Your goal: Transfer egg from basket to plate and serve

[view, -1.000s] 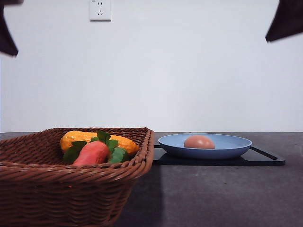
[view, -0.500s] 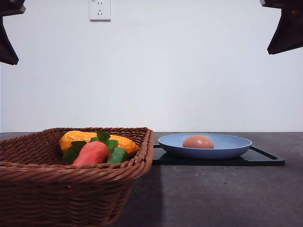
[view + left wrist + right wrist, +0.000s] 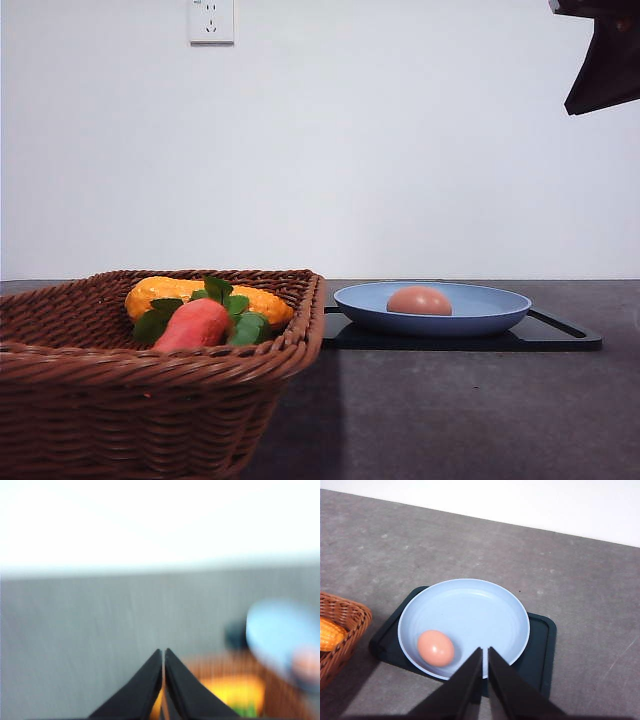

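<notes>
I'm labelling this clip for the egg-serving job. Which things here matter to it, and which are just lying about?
Part of the job: egg, lying in the blue plate; wicker basket; black tray under the plate.

Just lying about: carrot toy and corn toy in the basket; wall socket.

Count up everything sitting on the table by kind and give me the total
Egg: 1
Blue plate: 1
Black tray: 1
Wicker basket: 1
Carrot toy: 1
Yellow corn toy: 1
Total: 6
</notes>
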### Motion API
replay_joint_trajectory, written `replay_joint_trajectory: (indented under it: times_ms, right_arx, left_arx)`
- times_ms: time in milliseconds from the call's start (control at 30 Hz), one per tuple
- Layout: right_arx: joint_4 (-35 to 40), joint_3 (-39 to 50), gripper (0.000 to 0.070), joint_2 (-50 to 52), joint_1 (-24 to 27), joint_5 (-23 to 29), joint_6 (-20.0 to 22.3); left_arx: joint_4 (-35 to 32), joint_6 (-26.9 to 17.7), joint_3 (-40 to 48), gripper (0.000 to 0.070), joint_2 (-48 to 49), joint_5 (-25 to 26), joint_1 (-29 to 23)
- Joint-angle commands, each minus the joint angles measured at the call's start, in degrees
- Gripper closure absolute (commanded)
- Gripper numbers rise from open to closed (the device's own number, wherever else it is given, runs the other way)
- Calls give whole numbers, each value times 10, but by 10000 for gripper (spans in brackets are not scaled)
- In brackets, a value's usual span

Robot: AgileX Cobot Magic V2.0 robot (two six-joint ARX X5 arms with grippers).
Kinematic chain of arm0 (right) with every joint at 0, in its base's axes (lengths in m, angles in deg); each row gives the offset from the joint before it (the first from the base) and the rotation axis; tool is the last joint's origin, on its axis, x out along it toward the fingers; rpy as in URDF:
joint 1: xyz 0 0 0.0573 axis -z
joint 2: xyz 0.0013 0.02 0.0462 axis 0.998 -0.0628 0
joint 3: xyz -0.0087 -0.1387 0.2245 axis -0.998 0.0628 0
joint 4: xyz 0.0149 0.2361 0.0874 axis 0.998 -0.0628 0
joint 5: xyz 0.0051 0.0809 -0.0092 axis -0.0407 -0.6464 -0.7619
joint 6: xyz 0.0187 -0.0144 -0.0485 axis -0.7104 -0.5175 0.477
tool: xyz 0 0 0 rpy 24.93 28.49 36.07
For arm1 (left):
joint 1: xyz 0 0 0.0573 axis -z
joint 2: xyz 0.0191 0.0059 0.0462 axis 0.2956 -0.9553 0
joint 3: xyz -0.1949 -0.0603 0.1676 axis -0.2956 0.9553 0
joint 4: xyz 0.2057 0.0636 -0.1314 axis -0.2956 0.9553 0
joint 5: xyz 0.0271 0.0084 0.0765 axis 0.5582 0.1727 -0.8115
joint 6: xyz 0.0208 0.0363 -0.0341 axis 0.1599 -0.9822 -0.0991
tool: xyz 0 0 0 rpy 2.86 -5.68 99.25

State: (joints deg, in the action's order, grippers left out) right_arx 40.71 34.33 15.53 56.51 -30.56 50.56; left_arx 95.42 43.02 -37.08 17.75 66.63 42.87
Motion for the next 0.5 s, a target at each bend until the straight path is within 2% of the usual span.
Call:
replay_joint_trajectory:
  times_ms: [0,233,467]
  right_arx:
    - [6,-4,700,-2,-3,1,3]
    - [6,-4,700,-2,-3,1,3]
    - [6,-4,700,-2,-3,1,3]
  left_arx:
    - [-2,-18,-5,700,46,-1,-13]
    - [-2,-27,63,700,178,0,-130]
    - [-4,-20,174,700,210,1,-199]
